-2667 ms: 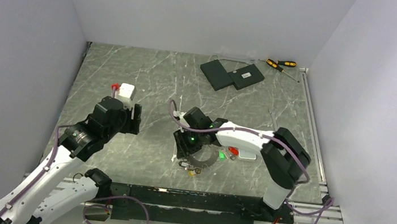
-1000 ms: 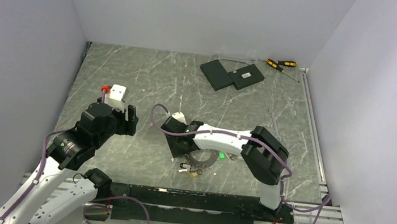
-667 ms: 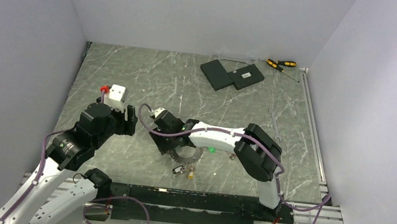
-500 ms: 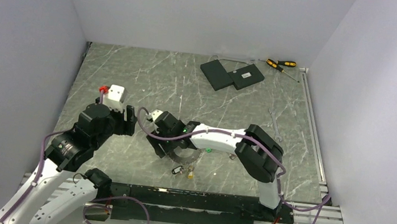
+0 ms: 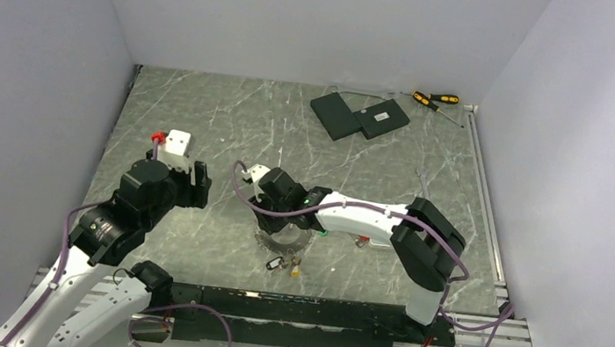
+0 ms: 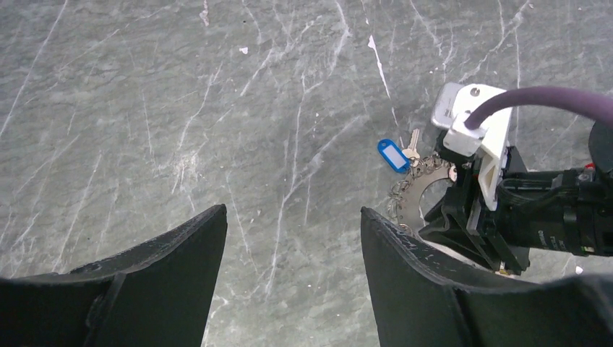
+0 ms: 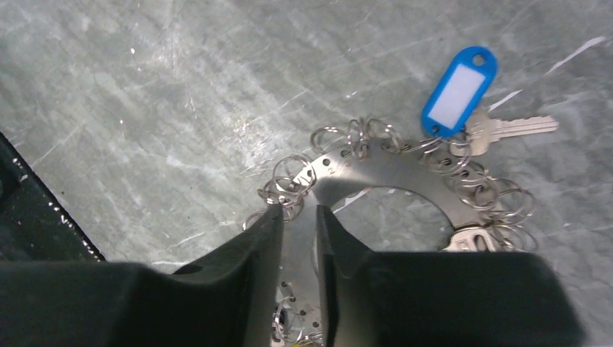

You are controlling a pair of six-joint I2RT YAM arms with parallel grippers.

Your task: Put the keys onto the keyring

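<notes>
flat grey metal keyring (image 7: 405, 177), its rim crowded with small wire loops, lies on the veined marble-patterned tabletop (image 7: 144, 87) near the middle of its near edge. silver key (image 7: 509, 128) with blue plastic tag (image 7: 459, 90) lies at its rim. right gripper (image 7: 298, 238) hovers over the ring's band; left gripper (image 6: 293, 253) hovers spread.

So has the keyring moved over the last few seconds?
Yes. The keyring has slid left: it lay straight in front of the left black slab at the back, and now sits mostly left of that slab's edge.

Far half of keyring (image 7: 390, 172) beneath right end effector (image 7: 298, 214)
</notes>
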